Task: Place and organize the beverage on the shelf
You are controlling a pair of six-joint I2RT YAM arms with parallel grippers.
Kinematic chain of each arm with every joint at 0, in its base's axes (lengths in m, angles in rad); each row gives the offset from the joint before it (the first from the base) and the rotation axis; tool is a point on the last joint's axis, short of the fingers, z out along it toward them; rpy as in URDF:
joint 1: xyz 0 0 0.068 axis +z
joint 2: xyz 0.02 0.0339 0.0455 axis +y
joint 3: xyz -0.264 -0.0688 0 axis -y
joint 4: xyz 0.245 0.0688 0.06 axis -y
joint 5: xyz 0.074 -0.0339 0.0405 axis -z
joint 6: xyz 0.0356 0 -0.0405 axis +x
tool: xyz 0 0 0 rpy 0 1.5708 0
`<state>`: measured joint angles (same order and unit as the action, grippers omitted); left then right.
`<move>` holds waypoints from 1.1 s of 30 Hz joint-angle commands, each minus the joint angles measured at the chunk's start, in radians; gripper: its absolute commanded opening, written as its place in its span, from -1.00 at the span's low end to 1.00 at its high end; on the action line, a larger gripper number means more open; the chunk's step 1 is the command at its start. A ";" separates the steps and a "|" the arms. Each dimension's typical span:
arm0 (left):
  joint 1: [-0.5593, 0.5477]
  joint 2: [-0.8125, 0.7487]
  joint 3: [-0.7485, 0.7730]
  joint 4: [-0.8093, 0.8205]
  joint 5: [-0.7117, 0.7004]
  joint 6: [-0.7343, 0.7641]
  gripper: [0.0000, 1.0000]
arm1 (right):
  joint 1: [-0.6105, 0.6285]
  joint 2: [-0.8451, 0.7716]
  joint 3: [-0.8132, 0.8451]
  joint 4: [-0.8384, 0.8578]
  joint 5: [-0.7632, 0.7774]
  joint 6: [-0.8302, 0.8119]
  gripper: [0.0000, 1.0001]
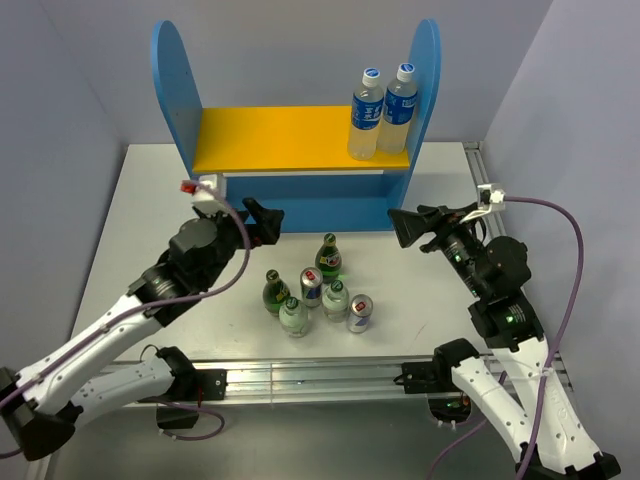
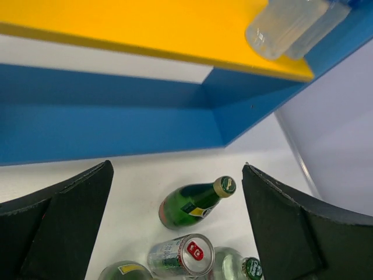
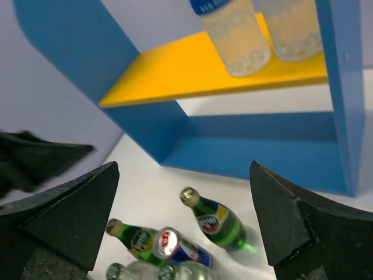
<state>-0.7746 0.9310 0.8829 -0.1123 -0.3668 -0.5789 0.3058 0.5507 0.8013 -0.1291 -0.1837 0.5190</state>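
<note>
Six small drinks stand in a cluster on the white table (image 1: 150,200) in front of the shelf (image 1: 300,140). They are two dark green bottles (image 1: 328,257) (image 1: 273,292), two short clear bottles (image 1: 336,300) (image 1: 293,317) and two cans (image 1: 311,287) (image 1: 359,313). My left gripper (image 1: 265,222) is open and empty, above and left of the cluster. The left wrist view shows a green bottle (image 2: 195,203) and a can (image 2: 180,255) between its fingers. My right gripper (image 1: 408,225) is open and empty, right of the cluster. The right wrist view shows a green bottle (image 3: 218,219) and a can (image 3: 178,248).
Two taller clear bottles with blue caps (image 1: 367,115) (image 1: 400,110) stand at the right end of the yellow upper board (image 1: 270,140). The shelf's blue lower level (image 2: 105,116) is bare. Grey walls close in on both sides. A rail (image 1: 300,380) runs along the near edge.
</note>
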 commanded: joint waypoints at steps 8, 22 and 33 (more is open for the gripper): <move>-0.152 -0.127 -0.084 -0.107 -0.382 0.022 0.99 | 0.042 -0.037 -0.077 -0.073 0.084 -0.114 1.00; -0.244 -0.180 -0.315 0.103 -0.399 0.065 0.99 | 0.064 -0.067 -0.136 -0.076 0.182 -0.094 0.99; -0.275 -0.159 -0.343 0.142 -0.373 0.021 0.99 | 0.065 -0.051 -0.155 -0.087 0.230 -0.091 0.98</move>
<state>-1.0321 0.7780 0.5358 -0.0032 -0.7319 -0.5400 0.3634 0.5014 0.6579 -0.2329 0.0196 0.4271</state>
